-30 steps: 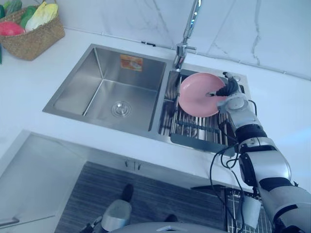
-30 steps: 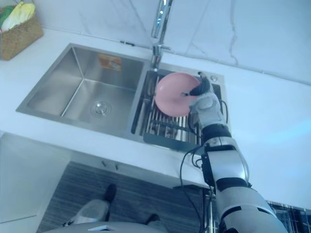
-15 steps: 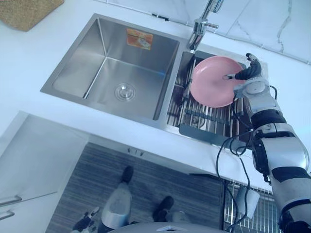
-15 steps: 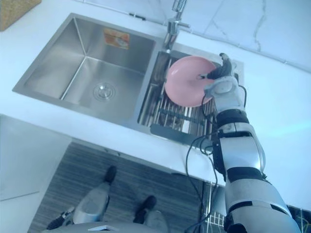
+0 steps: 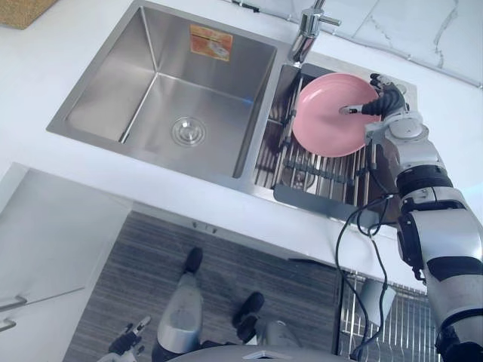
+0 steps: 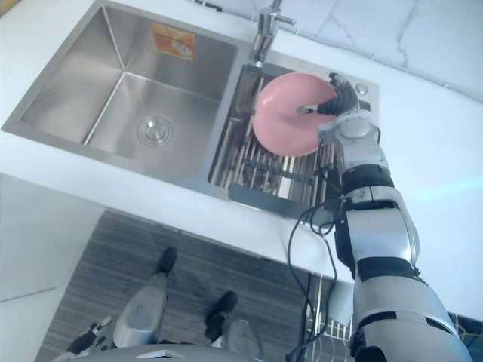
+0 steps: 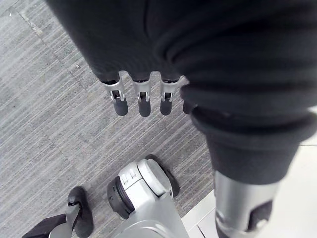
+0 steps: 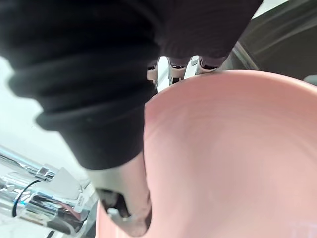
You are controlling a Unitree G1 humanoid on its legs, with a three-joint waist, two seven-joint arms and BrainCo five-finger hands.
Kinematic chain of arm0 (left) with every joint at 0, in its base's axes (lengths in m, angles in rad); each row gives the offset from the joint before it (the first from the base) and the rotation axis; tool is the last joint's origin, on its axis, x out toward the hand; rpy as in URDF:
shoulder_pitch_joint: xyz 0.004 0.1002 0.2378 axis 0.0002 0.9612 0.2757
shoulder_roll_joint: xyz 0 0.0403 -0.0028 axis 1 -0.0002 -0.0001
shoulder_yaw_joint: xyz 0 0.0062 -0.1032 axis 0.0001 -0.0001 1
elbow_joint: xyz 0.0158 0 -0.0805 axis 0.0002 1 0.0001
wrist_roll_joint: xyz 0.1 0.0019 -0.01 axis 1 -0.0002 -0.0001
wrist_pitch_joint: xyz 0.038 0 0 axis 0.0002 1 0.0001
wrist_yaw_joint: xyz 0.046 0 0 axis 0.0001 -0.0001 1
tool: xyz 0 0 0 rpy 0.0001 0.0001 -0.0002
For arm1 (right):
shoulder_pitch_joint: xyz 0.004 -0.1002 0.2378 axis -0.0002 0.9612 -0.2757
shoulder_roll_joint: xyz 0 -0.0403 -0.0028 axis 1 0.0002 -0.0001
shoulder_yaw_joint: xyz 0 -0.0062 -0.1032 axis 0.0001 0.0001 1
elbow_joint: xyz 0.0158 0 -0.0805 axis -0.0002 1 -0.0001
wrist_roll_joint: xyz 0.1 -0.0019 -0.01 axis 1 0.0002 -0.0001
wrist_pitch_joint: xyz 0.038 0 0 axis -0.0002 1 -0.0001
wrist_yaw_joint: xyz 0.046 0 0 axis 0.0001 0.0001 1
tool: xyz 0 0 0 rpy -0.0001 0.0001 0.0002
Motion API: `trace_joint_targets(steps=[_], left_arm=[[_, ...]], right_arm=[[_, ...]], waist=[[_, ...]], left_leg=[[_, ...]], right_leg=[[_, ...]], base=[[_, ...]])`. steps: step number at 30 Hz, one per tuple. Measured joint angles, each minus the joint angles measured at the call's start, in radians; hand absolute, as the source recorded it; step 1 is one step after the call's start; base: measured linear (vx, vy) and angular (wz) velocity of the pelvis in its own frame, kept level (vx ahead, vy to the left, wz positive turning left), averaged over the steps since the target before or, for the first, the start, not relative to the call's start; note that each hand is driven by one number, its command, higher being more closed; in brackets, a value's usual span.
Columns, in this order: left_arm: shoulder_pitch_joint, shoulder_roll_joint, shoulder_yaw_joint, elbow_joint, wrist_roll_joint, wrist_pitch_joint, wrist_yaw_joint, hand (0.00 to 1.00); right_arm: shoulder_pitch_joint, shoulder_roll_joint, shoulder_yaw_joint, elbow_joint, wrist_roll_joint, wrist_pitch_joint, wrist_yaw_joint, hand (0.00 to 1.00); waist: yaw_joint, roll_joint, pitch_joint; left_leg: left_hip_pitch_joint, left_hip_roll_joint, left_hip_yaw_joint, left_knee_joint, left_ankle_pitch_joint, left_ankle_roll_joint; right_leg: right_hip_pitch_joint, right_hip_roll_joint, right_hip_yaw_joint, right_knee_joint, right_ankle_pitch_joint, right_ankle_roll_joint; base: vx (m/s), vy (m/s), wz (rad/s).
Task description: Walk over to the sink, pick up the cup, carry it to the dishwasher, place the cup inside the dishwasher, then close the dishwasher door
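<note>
Left eye view: a steel sink with two basins is set into the white desk. The large basin lies toward 10 o'clock, its drain in the floor of the basin. The faucet stands at 12 o'clock. The smaller basin, toward 2 o'clock, carries a wire rack. A pink plate stands tilted over that rack. The right hand is at the plate's 2 o'clock edge, thumb on the pink face and fingers behind the rim. The left hand hangs at 7 o'clock over the grey striped floor.

Right eye view: the same layout. The pink plate sits at 1 o'clock, just below the faucet, with the right hand on its 2 o'clock edge.

Left wrist view: the left hand holds nothing; its fingers hang straight and relaxed above the floor.

Right wrist view: the plate's pink face is very close. The right hand is open around its rim: the thumb lies across the face, and the fingers reach behind the edge.
</note>
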Motion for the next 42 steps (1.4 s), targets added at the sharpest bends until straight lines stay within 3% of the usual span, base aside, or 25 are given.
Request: trace_joint_targets(steps=[5,6,14,20,34,42], left_arm=[[0.0,-0.001,-0.019,-0.001,0.0,0.001,0.0,0.0],[0.0,-0.001,-0.019,-0.001,0.0,0.001,0.0,0.0],[0.0,0.0,-0.025,-0.002,0.001,0.002,0.0,0.0],[0.0,0.0,-0.039,-0.004,0.001,0.002,0.0,0.0],[0.0,-0.032,-0.059,-0.005,0.015,-0.002,0.001,0.0],[0.0,-0.037,-0.061,-0.004,0.015,-0.002,0.001,0.0]], right_arm=[[0.0,-0.003,0.0,0.0,0.021,-0.009,0.071,0.0],[0.001,-0.003,0.0,0.0,0.042,-0.009,0.095,1.0],[0.069,-0.021,-0.001,-0.006,0.17,0.018,0.22,1.0],[0.079,-0.021,-0.001,-0.006,0.212,0.033,0.261,1.0],[0.166,-0.018,-0.033,-0.098,0.329,0.072,0.286,1.0],[0.195,0.027,-0.071,-0.133,0.487,0.094,0.275,1.0]], waist=[[-0.002,0.002,0.001],[-0.003,0.002,0.001],[-0.006,0.003,0.0],[-0.008,0.004,0.0],[-0.038,0.01,-0.006],[-0.046,0.019,-0.023]], left_leg=[[0.01,0.004,0.004,-0.005,-0.001,-0.002],[0.014,0.005,0.006,-0.005,-0.003,-0.003],[0.03,0.011,0.014,-0.005,-0.004,-0.005],[0.031,0.01,0.015,-0.005,-0.004,-0.007],[0.052,0.007,0.017,-0.005,-0.006,-0.013],[0.064,0.008,0.021,-0.005,-0.01,-0.018]], right_leg=[[0.001,-0.001,0.005,0.018,-0.011,-0.003],[0.001,-0.002,0.007,0.026,-0.016,-0.002],[0.003,-0.001,0.021,0.045,-0.027,-0.004],[0.003,-0.001,0.022,0.047,-0.028,-0.004],[0.026,0.003,0.025,0.027,-0.024,-0.004],[0.04,0.004,0.026,0.019,-0.023,-0.003]], base=[[-0.01,-0.005,-0.02],[-0.01,-0.01,-0.04],[0.0,-0.009,-0.04],[0.0,0.0,0.0],[0.0,0.0,0.0],[0.0,0.0,0.0]])
